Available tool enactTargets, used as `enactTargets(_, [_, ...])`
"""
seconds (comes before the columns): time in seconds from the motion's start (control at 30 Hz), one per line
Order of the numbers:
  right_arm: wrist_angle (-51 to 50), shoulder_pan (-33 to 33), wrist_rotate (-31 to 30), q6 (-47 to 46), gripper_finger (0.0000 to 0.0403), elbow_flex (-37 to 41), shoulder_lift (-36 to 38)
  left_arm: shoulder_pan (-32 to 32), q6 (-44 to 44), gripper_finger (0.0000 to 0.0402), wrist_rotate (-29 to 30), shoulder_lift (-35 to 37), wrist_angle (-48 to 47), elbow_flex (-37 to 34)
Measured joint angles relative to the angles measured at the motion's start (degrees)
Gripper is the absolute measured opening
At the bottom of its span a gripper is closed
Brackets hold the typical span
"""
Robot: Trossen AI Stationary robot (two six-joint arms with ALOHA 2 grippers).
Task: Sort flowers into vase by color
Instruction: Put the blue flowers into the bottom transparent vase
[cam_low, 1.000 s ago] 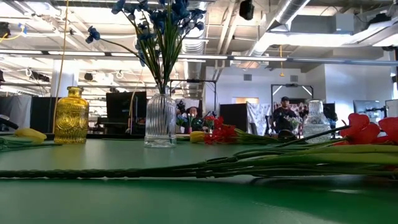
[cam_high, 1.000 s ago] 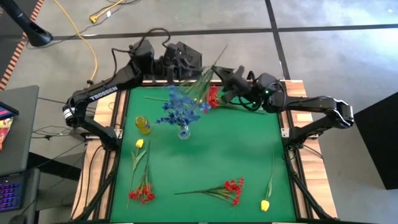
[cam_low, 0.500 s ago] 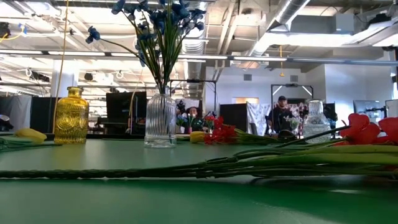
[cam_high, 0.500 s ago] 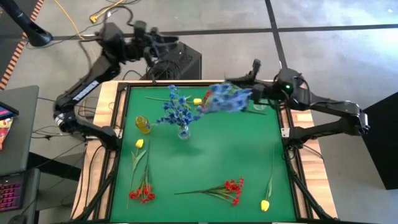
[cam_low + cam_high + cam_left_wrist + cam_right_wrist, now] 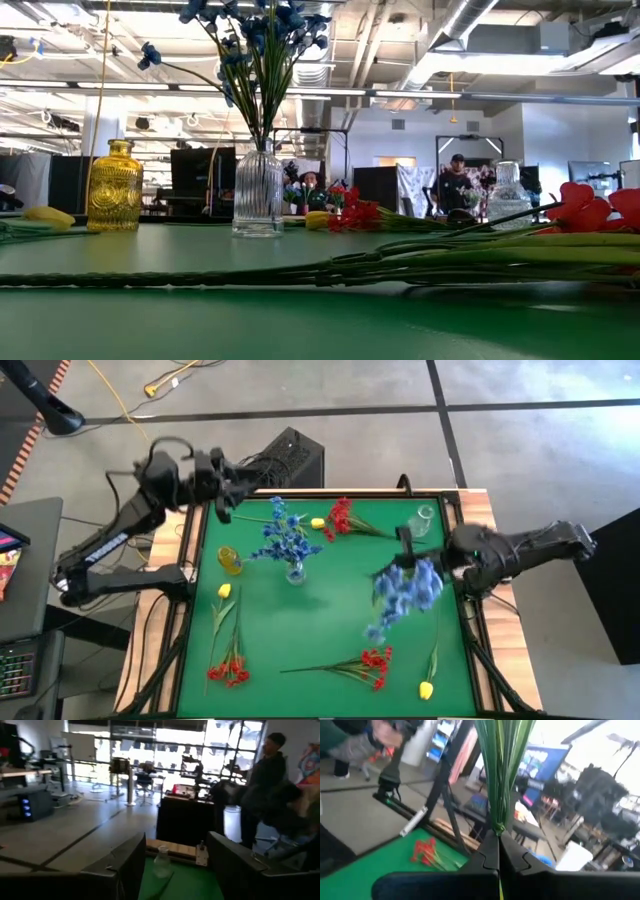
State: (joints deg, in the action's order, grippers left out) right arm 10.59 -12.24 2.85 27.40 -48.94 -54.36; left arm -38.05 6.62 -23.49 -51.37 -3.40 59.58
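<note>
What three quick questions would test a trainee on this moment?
1. True or false: the right hand is shut on a blue sprig.
2. The blue flowers already placed stand in: A, the yellow vase; B, a clear vase; C, no vase.
3. Fill in: ___ red sprigs lie on the mat.

Key: 1 true; 2 B; 3 three.
</note>
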Motion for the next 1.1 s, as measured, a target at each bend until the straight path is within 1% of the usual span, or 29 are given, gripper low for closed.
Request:
enactTargets(0.07, [9.9,-3.6,-3.4,1.2,0.0017,5.2,-1.2,0.2,0.1,0.0199,1.5,2.3,4.0,-5.7])
enactTargets(0.13, [19.3,-6.3,-5.1,3.4,0.0017,9.7,-3.6,0.2,-0.1,0.0199,2.4,3.8,7.1,-10.2])
enactTargets(0.2, [28.0,-8.0,-5.9,5.2,0.0017,13.1,-7.1,0.2,-1.1,0.0199,4.8,5.0,8.7,-13.2])
enactTargets(0.23, [32.5,-8.4,-5.9,5.7,0.0017,14.4,-9.4,0.2,-2.1,0.0199,7.1,5.5,8.9,-14.1])
enactTargets(0.3, [40.0,-8.6,-6.0,5.9,0.0017,15.2,-14.7,0.2,-4.3,0.0199,12.1,6.1,8.8,-15.3])
enactTargets(0.37, [46.7,-8.2,-6.2,6.0,0.0017,15.0,-20.7,0.2,-4.9,0.0199,15.2,6.0,8.1,-16.2])
enactTargets(0.53, [59.0,-5.8,-6.4,9.1,0.0017,10.5,-35.6,0.2,-6.0,0.0199,16.4,3.7,5.1,-17.1])
enactTargets(0.63, [63.2,-3.7,-6.5,10.1,0.0017,6.9,-42.1,0.2,-6.0,0.0199,16.4,1.9,3.2,-17.2])
enactTargets(0.77, [65.0,0.2,-6.5,8.5,0.0018,3.0,-48.1,0.2,-6.4,0.0199,16.4,0.2,2.1,-17.2])
enactTargets(0.93, [65.2,4.8,-6.2,3.4,0.0018,0.5,-52.2,0.2,-6.4,0.0199,16.4,-1.2,1.5,-17.2])
enactTargets(1.1, [65.1,6.8,-5.9,2.5,0.0018,-0.7,-53.7,0.2,-6.3,0.0199,16.4,-1.3,1.0,-17.2])
